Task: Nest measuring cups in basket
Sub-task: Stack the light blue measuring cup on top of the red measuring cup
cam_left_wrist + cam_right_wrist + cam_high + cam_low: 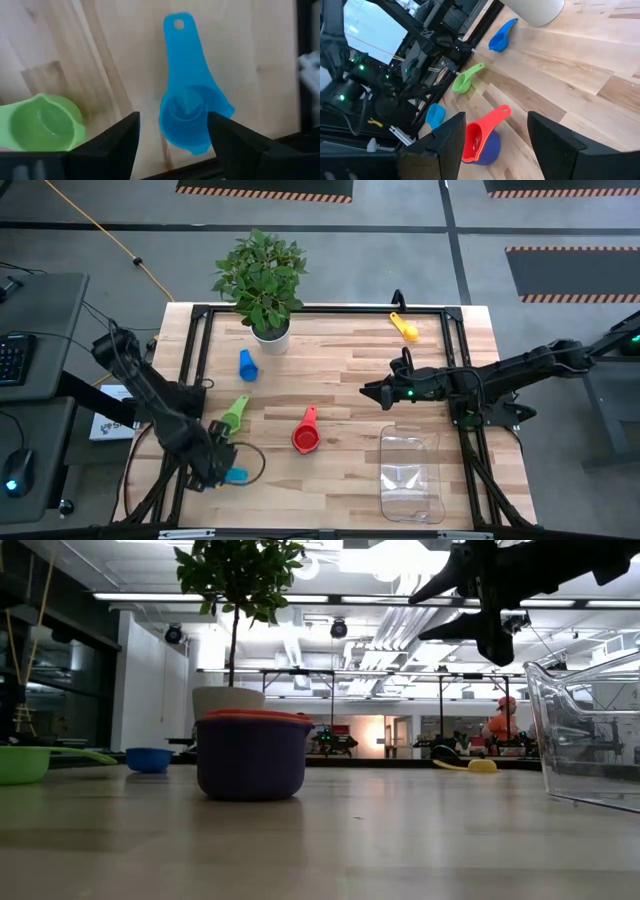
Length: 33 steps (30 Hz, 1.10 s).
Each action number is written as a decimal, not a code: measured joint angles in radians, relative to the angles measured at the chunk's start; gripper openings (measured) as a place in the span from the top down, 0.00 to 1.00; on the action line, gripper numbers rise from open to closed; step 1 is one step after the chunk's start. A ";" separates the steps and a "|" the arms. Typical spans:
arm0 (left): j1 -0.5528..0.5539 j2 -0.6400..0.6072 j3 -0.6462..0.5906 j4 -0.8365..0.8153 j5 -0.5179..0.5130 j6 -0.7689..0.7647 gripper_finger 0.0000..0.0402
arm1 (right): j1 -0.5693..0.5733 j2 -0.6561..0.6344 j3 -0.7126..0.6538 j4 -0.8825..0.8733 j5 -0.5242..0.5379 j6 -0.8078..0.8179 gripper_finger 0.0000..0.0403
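A light blue measuring cup (187, 115) lies on the table near the front left corner. My left gripper (172, 135) points down over it, open, with one finger on either side of its bowl, apart from it. A green cup (233, 418) lies just beyond it, and a blue cup (248, 365) sits by the plant pot. A red cup (306, 435) sits nested in a dark blue cup (487, 147) at mid-table. A yellow cup (405, 328) lies at the back right. The clear basket (412, 475) stands at the front right. My right gripper (375, 393) hovers open above the table's middle right.
A white pot (270, 335) with a leafy plant stands at the back, left of centre. A black frame (320, 310) runs around the tabletop's edges. Bare wood lies between the red cup and the basket.
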 joint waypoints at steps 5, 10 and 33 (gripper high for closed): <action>-0.052 0.081 0.000 0.016 -0.103 0.007 0.45 | 0.000 0.000 0.001 -0.011 0.001 -0.003 0.49; -0.057 0.119 -0.040 0.106 -0.026 -0.019 0.47 | 0.000 0.000 0.001 -0.023 0.001 -0.004 0.49; -0.050 0.102 -0.161 0.167 0.027 -0.118 0.96 | 0.000 0.000 0.001 -0.034 -0.003 -0.001 0.49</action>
